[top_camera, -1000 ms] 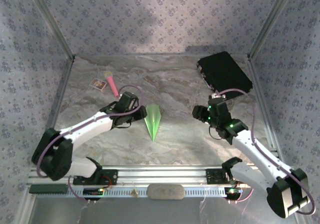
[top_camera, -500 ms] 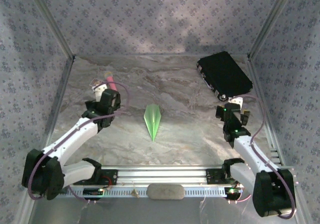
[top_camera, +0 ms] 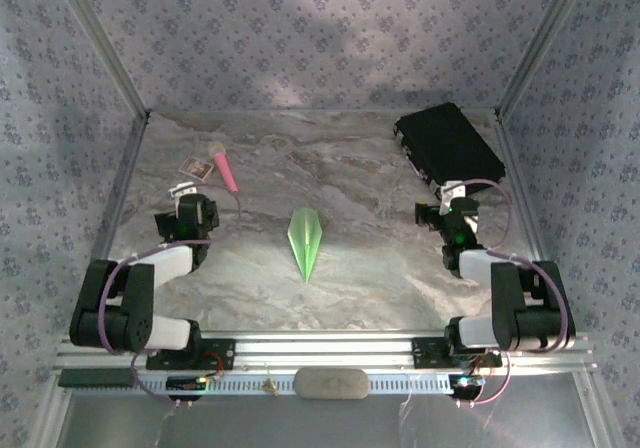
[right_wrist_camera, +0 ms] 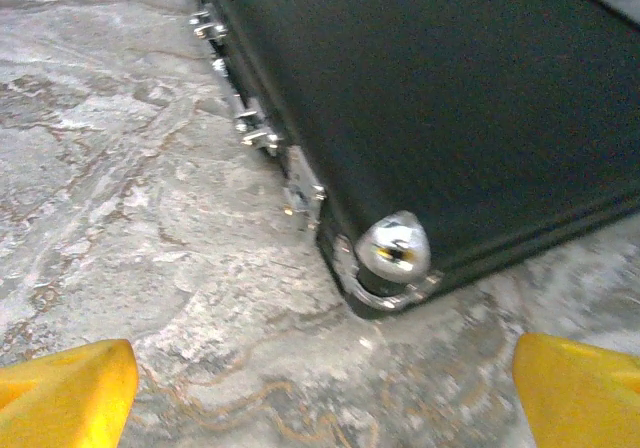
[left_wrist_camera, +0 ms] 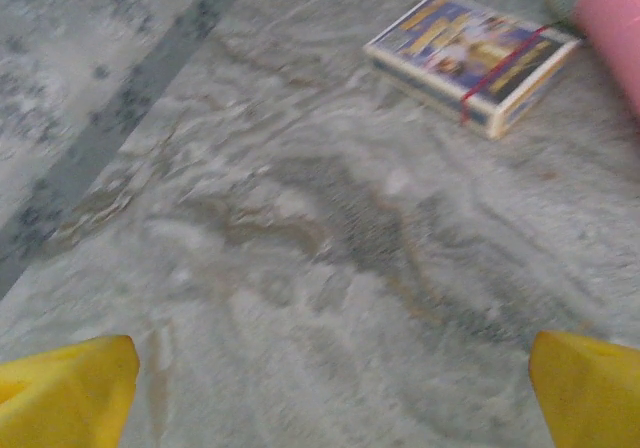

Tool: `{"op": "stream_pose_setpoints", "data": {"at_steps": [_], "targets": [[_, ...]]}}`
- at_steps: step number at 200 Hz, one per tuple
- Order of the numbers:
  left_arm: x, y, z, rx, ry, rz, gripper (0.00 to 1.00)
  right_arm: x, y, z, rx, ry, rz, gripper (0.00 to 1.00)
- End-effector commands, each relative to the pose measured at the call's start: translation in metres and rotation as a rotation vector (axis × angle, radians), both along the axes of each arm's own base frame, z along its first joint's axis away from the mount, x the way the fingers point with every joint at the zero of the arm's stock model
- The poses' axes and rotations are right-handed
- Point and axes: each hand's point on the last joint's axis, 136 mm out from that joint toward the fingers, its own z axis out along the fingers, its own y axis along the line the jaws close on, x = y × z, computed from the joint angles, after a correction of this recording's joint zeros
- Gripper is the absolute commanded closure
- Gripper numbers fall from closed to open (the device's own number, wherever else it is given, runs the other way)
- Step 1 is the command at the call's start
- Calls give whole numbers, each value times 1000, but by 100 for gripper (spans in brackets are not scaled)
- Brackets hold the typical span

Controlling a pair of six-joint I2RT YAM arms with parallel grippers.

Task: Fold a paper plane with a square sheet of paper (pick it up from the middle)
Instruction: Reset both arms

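The lime-green paper plane [top_camera: 305, 239] lies flat in the middle of the marble table, a slim dart with a centre crease and its long tip toward the near edge. Nothing touches it. My left gripper [top_camera: 190, 208] is folded back at the left, well clear of the plane, and stands open. In the left wrist view its yellow fingertips [left_wrist_camera: 70, 393] sit wide apart over bare marble. My right gripper [top_camera: 455, 211] is drawn back at the right, also open. Its yellow fingertips [right_wrist_camera: 65, 393] frame bare table just before the black case.
A black case [top_camera: 448, 146] with metal corners [right_wrist_camera: 395, 248] lies at the back right. A small picture card box [left_wrist_camera: 470, 58] and a pink stick with a yellow tip [top_camera: 224, 168] lie at the back left. Patterned walls enclose the table; an aluminium rail [top_camera: 330, 350] runs along the near edge.
Both arms have pulled away from the plane and folded back toward their bases, left arm to the left, right arm to the right. Both grippers have opened. The plane stays put.
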Motion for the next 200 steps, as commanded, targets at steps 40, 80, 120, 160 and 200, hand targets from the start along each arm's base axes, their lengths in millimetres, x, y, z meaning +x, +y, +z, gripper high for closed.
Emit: {"op": "stream_pose_setpoints", "data": {"at_steps": [40, 80, 120, 160, 200], "targets": [[34, -20, 11, -43, -213, -210, 0, 8, 13, 18, 5, -118, 98, 2], [36, -3, 7, -89, -186, -138, 0, 12, 2, 2, -4, -93, 29, 3], [36, -2, 6, -89, -182, -138, 0, 20, -27, 1, 16, -71, -135, 1], [36, -3, 6, -90, -184, -140, 0, 20, -27, 0, 19, -67, -134, 1], [36, -3, 7, -89, -184, -140, 0, 20, -27, 0, 19, -68, -133, 1]]}}
